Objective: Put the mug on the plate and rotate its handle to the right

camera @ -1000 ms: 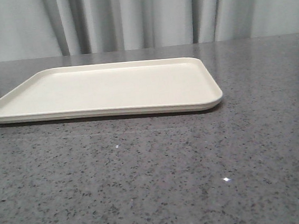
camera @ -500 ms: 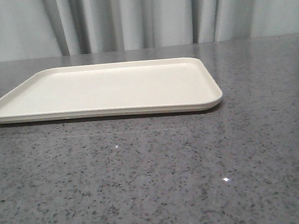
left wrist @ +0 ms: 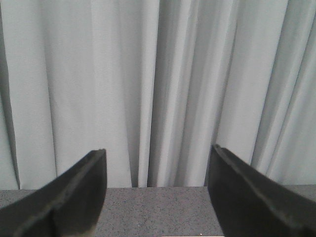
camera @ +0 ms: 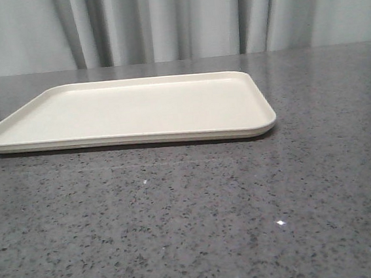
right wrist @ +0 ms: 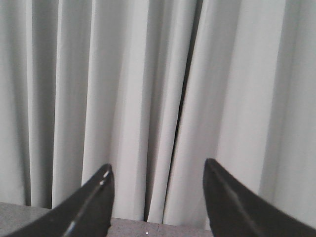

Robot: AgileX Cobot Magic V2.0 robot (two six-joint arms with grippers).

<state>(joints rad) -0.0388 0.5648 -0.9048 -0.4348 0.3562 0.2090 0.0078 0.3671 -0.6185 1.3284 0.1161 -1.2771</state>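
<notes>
Your left gripper and right gripper hang spread wide and empty facing the curtain, the large flat cream rectangular plate lies bare for delivery, and no mug shows.

right gripper spread wide, nothing between, facing pale pleated curtain
</notes>
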